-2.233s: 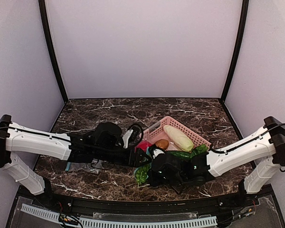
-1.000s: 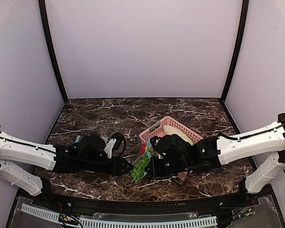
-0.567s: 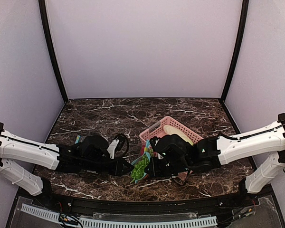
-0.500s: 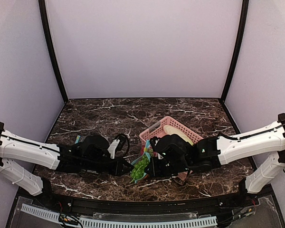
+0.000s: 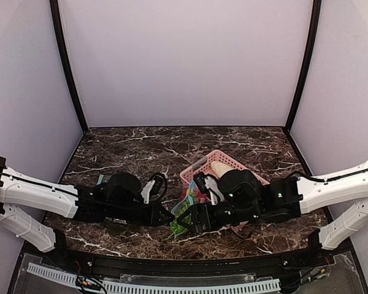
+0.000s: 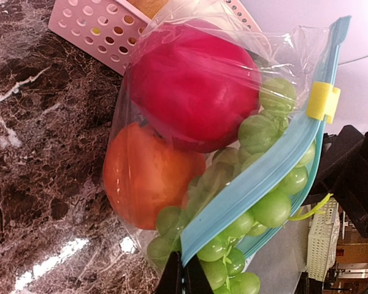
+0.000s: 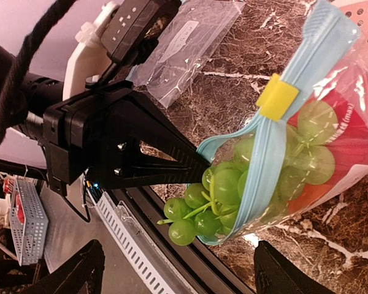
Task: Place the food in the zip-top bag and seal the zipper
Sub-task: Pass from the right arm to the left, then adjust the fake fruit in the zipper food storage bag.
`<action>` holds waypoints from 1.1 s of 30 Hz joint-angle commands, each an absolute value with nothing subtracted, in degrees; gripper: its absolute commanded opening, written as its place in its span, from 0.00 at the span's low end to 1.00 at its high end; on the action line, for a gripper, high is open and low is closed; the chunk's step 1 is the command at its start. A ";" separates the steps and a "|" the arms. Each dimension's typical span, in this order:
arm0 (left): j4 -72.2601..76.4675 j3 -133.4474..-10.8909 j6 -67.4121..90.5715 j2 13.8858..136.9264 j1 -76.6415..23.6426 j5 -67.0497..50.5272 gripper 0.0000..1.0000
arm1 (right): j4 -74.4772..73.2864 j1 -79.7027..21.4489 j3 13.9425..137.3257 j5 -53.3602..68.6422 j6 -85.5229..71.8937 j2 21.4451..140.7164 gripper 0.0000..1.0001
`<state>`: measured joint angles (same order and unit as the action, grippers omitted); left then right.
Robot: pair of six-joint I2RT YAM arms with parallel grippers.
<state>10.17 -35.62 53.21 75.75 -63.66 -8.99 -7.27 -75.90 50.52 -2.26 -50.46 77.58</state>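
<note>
grips the zipper (image 6: pixel 264 177) end of the zip-top bag (image 6: pixel 172 67) in the clenched left gripper (image 6: pixel 184 280), just beside the pink basket (image 6: pixel 92 30); has the right gripper (image 7: pixel 178 257) released, jaws wide, facing grapes (image 7: pixel 190 214) spilling out.

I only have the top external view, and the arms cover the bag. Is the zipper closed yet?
Observer: No. In the right wrist view the zipper gapes between the yellow slider and its pinched end, with grapes hanging out.
Operator: Who holds it?
Observer: The left gripper is shut on the zipper's end; the right gripper is open, off the bag.
Operator: Other food inside?
Observer: A red fruit and an orange fruit, seen from the left wrist.
</note>
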 commanded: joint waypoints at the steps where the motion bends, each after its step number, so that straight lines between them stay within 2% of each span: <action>1: 12.41 -36.80 56.81 74.72 -63.72 -10.58 0.01 | -6.99 -77.05 50.04 -1.65 -48.29 79.99 0.84; 8: 13.17 -36.87 57.68 75.38 -63.73 -11.52 0.01 | -7.88 -77.94 52.57 -5.72 -52.76 86.36 0.85; 20: 14.95 -37.14 58.48 76.63 -63.76 -14.72 0.01 | -10.55 -77.01 53.99 -11.81 -58.85 88.86 0.77; 24: 17.17 -37.29 59.03 77.27 -63.73 -16.32 0.01 | -10.59 -76.22 54.83 -12.35 -57.82 89.80 0.63; 26: 17.42 -37.53 59.14 77.31 -63.72 -16.62 0.01 | -10.71 -75.95 55.08 -12.09 -57.58 90.53 0.45; 28: 17.71 -37.68 59.30 77.10 -63.78 -16.79 0.01 | -10.97 -75.83 54.99 -12.09 -57.72 91.05 0.36; 33: 19.36 -37.89 60.64 76.66 -63.72 -17.94 0.01 | -11.51 -75.34 54.66 -12.66 -58.89 92.08 0.26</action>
<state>15.53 -35.68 59.31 77.67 -63.20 -13.54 -10.63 -76.66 53.95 -9.21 -57.84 90.48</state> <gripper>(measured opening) 0.007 0.291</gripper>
